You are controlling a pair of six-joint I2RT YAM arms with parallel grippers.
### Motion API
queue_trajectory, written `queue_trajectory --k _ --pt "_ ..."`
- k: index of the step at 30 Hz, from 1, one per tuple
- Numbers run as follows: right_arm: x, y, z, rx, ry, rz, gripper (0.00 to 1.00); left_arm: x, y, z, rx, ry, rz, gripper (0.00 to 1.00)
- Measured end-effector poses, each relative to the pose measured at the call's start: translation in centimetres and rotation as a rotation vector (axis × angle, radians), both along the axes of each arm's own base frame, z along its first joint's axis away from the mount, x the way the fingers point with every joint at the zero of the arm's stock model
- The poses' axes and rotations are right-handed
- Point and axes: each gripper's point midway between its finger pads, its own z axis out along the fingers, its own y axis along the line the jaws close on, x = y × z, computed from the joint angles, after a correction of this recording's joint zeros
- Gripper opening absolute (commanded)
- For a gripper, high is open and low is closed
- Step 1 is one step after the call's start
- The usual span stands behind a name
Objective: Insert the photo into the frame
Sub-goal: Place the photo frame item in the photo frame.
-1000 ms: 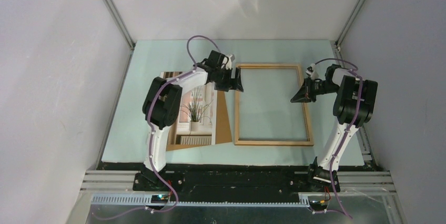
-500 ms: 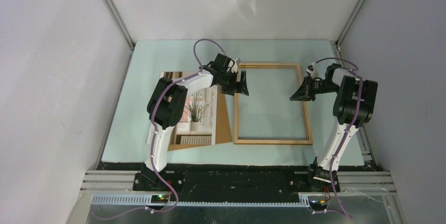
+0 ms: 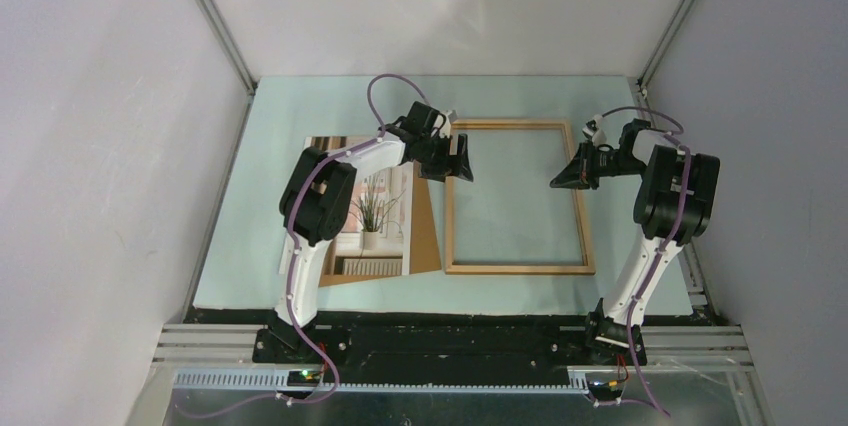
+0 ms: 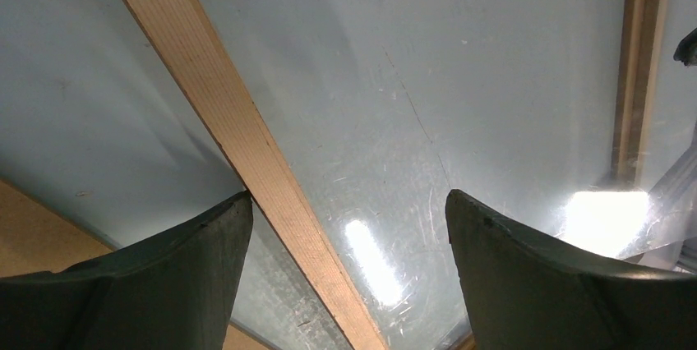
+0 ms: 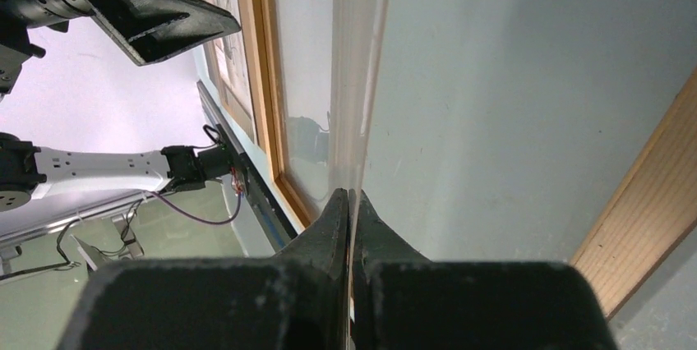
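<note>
**A:** Top external view: where do the photo (image 3: 375,214) and the frame (image 3: 515,269) sit?

**B:** The photo lies on a brown backing board (image 3: 425,236), just left of the frame. Both are flat on the table (image 3: 300,106).

**A:** And the pincers?

**B:** The left gripper (image 4: 348,197) is spread wide and empty, above the frame's left rail. The right gripper (image 5: 352,194) is pinched tight on the edge of a thin clear sheet (image 5: 316,54).

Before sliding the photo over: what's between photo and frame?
A strip of the brown backing board, under the photo and reaching nearly to the frame; top view shows it.
</note>
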Motion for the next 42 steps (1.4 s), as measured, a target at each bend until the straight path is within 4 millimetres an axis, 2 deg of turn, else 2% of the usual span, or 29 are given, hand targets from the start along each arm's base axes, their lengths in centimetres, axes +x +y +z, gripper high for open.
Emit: queue_trajectory --k 15,28,42 --pt "-0.4 0.5 2.6 0.029 -0.094 0.035 0.00 0.0 0.0 0.0 0.000 0.000 0.001 0.93" --pt "-0.4 0.8 2.6 0.058 -0.075 0.018 0.00 0.0 0.0 0.0 0.000 0.000 0.001 0.93" --pt "-0.4 0.8 1.3 0.077 -0.064 -0.017 0.00 0.2 0.2 0.0 0.000 0.001 0.005 0.93"
